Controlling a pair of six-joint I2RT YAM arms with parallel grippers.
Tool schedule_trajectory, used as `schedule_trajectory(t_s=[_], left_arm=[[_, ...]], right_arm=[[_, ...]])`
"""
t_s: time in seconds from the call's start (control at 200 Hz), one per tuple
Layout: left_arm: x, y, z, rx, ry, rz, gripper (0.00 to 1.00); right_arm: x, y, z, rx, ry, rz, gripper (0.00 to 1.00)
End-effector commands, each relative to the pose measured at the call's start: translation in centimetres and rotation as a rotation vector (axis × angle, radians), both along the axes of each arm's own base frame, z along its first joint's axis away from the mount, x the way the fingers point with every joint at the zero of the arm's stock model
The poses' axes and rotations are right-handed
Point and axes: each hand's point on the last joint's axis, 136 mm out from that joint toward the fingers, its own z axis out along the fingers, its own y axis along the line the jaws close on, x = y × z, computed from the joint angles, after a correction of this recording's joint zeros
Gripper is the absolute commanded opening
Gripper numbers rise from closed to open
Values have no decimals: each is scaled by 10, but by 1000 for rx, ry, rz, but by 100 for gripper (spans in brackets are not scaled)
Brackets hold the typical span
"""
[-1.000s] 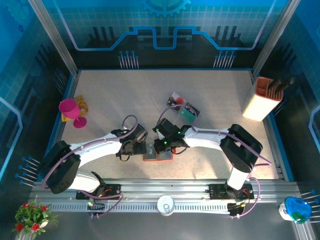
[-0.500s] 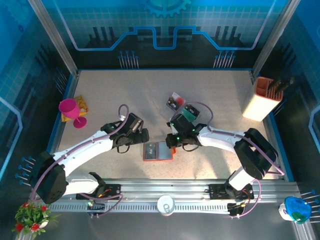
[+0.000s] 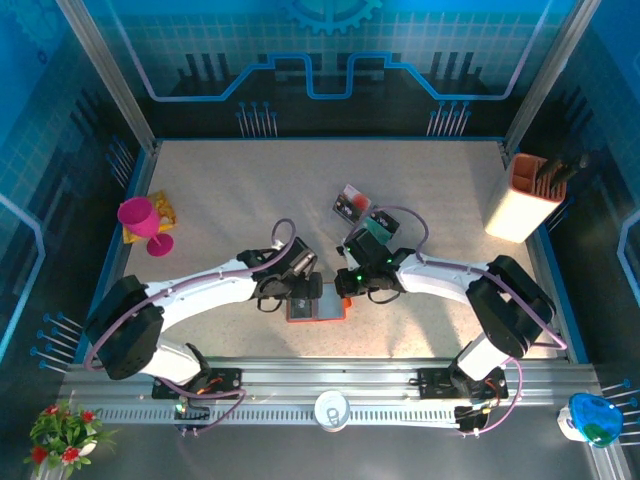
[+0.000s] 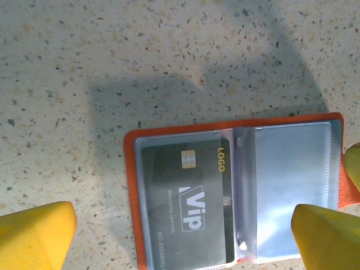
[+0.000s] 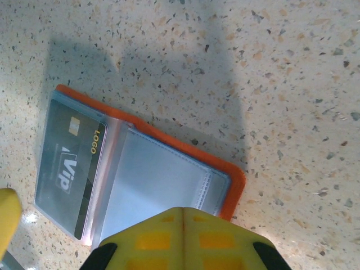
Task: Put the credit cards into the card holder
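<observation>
**Card holder open, one card in a sleeve**

On the speckled table (image 3: 220, 190) the orange card holder (image 4: 130, 185) lies open and flat, with a black card (image 4: 185, 208) in one clear sleeve. Two loose cards (image 3: 352, 203) lie behind it, near the right arm. The left gripper (image 4: 180, 239) hangs over the holder, spread wide. The right gripper (image 5: 183, 233), pressed together, hangs at its edge.

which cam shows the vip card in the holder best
Left wrist. The card lies nearly whole and flat-on in the holder, with its chip, LOGO and Vip print readable. The right wrist view shows it smaller and slanted. In the top external view the holder is tiny and the card's print can't be read.
</observation>
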Motion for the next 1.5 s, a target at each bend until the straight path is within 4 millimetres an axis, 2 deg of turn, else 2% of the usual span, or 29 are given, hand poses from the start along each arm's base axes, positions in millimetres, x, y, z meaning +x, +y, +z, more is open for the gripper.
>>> schedule_trajectory(t_s=[0.0, 0.49, 1.001, 1.171, 1.246, 1.331, 1.496], left_arm=[[2, -10, 3, -10, -2, -15, 99], [-8, -6, -18, 30, 20, -48, 99], [-13, 0, -42, 90, 51, -73, 99], [-17, 10, -49, 143, 72, -53, 99], [-20, 14, -52, 152, 82, -40, 99], [-21, 16, -54, 152, 87, -26, 99], [-23, 18, -57, 148, 88, -5, 99]], right_arm=[[2, 4, -3, 12, 9, 16, 6], [-6, 18, -31, 14, 77, 19, 4], [-7, 18, -33, 22, 86, 8, 4], [-4, 19, -18, 47, 60, -1, 4], [-2, 17, -11, 51, 49, -9, 6], [-2, 16, -5, 55, 41, -14, 13], [-3, 15, -5, 57, 48, -26, 26]])
